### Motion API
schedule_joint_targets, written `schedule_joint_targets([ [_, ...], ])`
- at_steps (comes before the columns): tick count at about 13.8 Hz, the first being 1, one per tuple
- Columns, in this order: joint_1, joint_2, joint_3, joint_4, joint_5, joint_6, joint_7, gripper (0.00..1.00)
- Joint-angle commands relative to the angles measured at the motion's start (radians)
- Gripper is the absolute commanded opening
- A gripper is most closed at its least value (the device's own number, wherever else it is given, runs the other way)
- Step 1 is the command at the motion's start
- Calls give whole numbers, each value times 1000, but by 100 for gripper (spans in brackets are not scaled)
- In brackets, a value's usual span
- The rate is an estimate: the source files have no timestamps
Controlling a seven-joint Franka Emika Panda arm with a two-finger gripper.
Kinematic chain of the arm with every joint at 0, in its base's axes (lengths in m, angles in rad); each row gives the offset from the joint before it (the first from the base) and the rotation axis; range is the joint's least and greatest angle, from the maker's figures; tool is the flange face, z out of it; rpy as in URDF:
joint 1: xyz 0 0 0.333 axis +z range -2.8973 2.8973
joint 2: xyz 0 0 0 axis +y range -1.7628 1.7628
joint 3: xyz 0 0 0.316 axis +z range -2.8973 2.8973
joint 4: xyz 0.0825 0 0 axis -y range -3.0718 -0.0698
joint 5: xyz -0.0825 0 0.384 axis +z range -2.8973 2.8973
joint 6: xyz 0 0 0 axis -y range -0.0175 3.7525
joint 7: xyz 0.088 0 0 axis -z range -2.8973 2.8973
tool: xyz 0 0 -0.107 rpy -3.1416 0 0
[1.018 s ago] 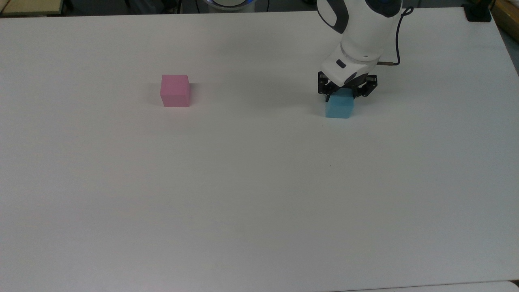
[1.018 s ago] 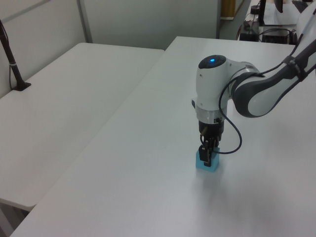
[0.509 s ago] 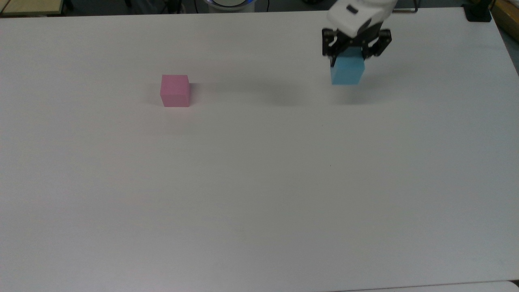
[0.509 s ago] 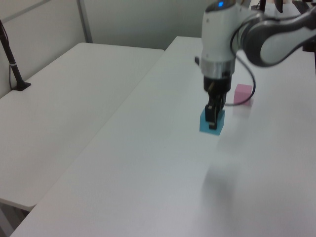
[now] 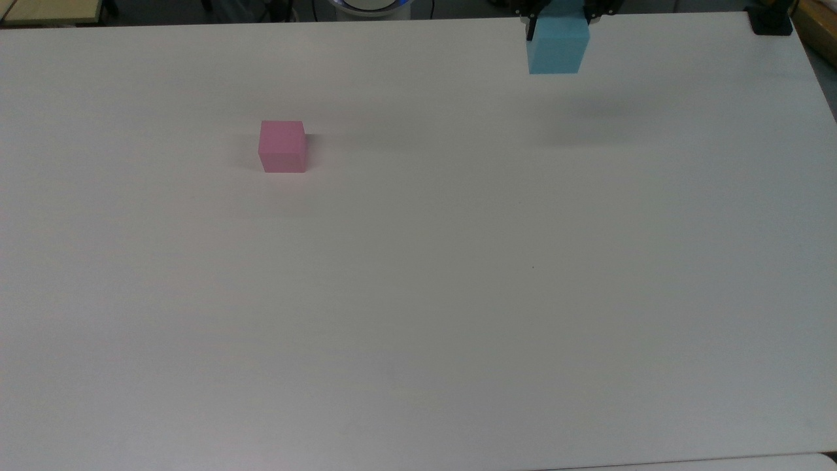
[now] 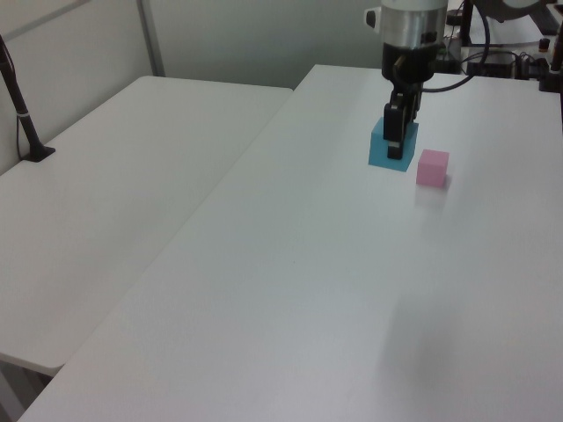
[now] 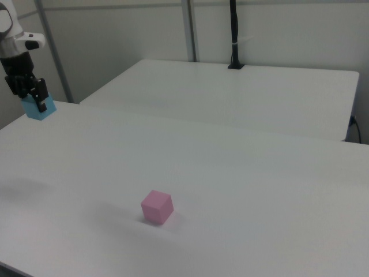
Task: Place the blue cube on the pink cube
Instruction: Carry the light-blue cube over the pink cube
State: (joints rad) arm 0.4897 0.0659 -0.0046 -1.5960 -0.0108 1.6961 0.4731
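Small sky-blue matte cube (image 5: 555, 47): held between the black fingers (image 6: 394, 132) of the gripper (image 5: 560, 13), which are closed on its upper sides; now lifted well clear of the white bench (image 5: 418, 294), having sat on it a second ago. Its faint shadow lies on the bench below, at the top view's right. Lift done; carry to the target remains.

Small pastel pink matte cube (image 5: 282, 146): alone on the bench, well apart at the top view's left.

The right view gives the height of the blue cube (image 7: 39, 108) above the bench; the left view shows the white arm (image 6: 411, 22) above the fingers.
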Motion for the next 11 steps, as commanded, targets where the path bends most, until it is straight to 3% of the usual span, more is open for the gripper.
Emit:
schedule_joint_targets([
  [1,-51,-18,-3,-8,0,-30,-72,15],
  [11,-425,-139,-5,-134,-5,-53,-390,15],
])
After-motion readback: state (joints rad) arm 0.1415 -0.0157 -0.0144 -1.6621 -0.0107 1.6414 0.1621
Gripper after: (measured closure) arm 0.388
